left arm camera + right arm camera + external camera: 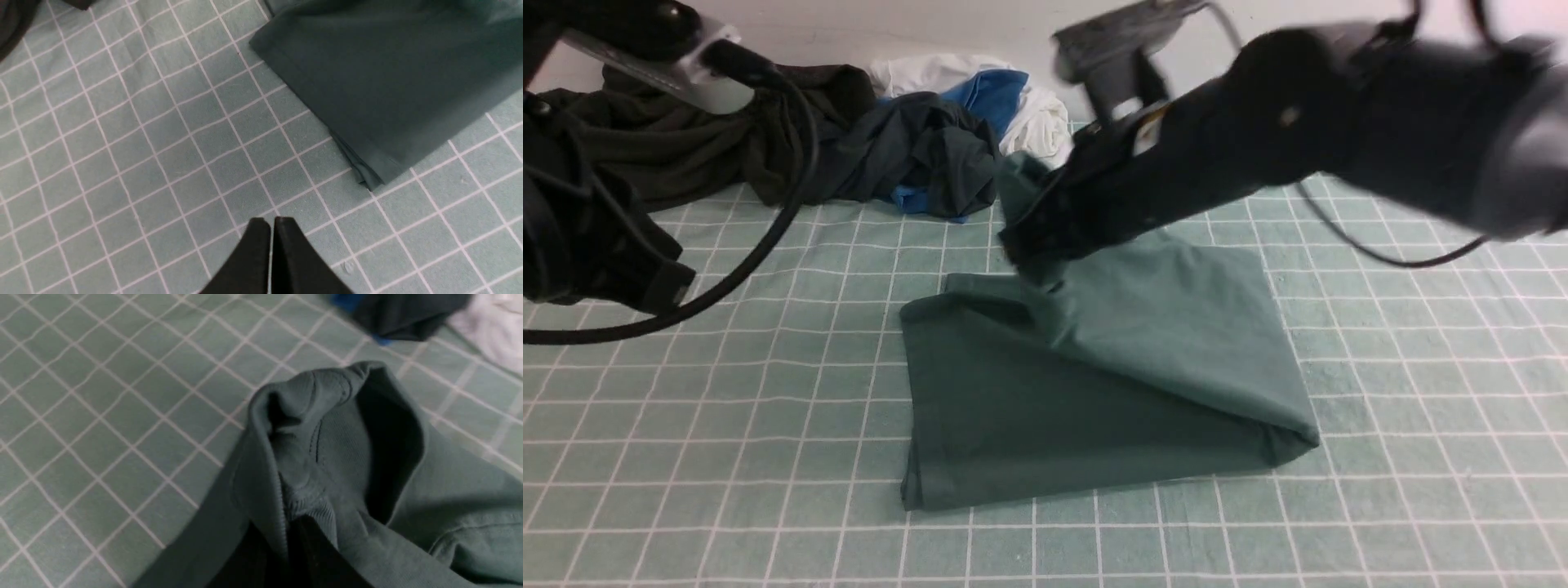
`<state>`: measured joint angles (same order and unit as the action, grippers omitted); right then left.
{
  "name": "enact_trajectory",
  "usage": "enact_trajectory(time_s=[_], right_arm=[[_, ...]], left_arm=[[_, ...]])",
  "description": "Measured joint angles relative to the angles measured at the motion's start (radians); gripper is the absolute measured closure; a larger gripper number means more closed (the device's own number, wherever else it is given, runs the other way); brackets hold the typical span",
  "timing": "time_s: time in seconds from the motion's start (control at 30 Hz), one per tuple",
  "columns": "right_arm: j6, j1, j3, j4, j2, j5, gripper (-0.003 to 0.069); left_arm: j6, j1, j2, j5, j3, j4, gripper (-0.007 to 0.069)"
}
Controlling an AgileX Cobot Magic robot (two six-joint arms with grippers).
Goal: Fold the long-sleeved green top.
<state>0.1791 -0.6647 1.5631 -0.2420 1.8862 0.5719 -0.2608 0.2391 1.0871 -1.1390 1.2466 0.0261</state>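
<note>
The table (686, 457) is covered by a pale green cloth marked with a grid of white lines. Near its middle a green top (1094, 384) is laid, folded into a rough rectangle. Its near and left edges are pressed flat on the cloth, while its far part is raised off the surface. Along the back of the table a heap of clothes is piled. A dark olive garment (686, 155) is seen at the left, with a black garment (915, 155) touching it. A blue piece (992, 94) and a white garment (1037, 122) are bunched behind. A strip of bare grid is seen between the heap and the flat part of the top.
</note>
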Motion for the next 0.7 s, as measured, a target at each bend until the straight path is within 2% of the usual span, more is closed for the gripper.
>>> enact_trajectory(time_s=[0.03,0.13,0.2,0.27,0.33,0.37,0.4,0.43,0.5,0.6,0.63,0.7], right_arm=[[0.008,-0.005,0.0,-0.002,0.016,-0.007,0.0599],[0.063,-0.051,0.046,-0.048,0.119,-0.044,0.0504],[0.078,-0.057,0.092,-0.061,0.148,-0.016,0.0383],[0.08,-0.057,0.137,-0.056,0.145,0.043,0.0291],[0.08,-0.053,0.175,-0.047,0.137,0.097,0.0237],[0.08,-0.046,0.227,-0.031,0.119,0.186,0.0184],[0.08,-0.043,0.233,-0.029,0.116,0.199,0.018],[0.08,-0.032,0.281,-0.01,0.094,0.297,0.0159],[0.072,-0.01,0.321,0.013,0.05,0.401,0.0162],[0.067,0.021,0.328,0.03,-0.02,0.483,0.0211],[0.066,0.057,0.313,0.034,-0.084,0.539,0.0291],[0.066,0.082,0.277,0.034,-0.142,0.558,0.0351]], left_arm=[[0.0,0.0,-0.003,-0.003,0.0,0.0,0.0627],[0.0,0.0,-0.034,-0.044,-0.002,0.0,0.0627],[0.0,0.0,-0.043,-0.041,-0.02,0.0,0.0627],[0.007,0.0,-0.06,-0.017,-0.064,0.0,0.0627],[0.017,0.0,-0.071,0.004,-0.092,0.0,0.0627],[0.04,0.0,-0.103,0.046,-0.148,0.0,0.0627],[0.043,0.0,-0.107,0.056,-0.154,0.0,0.0627],[0.059,0.0,-0.149,0.091,-0.208,-0.002,0.0627],[0.078,0.0,-0.223,0.134,-0.282,-0.004,0.0627],[0.091,0.0,-0.313,0.166,-0.362,-0.011,0.0627],[0.115,0.0,-0.42,0.178,-0.453,-0.019,0.0627],[0.138,0.0,-0.51,0.191,-0.529,-0.026,0.0627]])
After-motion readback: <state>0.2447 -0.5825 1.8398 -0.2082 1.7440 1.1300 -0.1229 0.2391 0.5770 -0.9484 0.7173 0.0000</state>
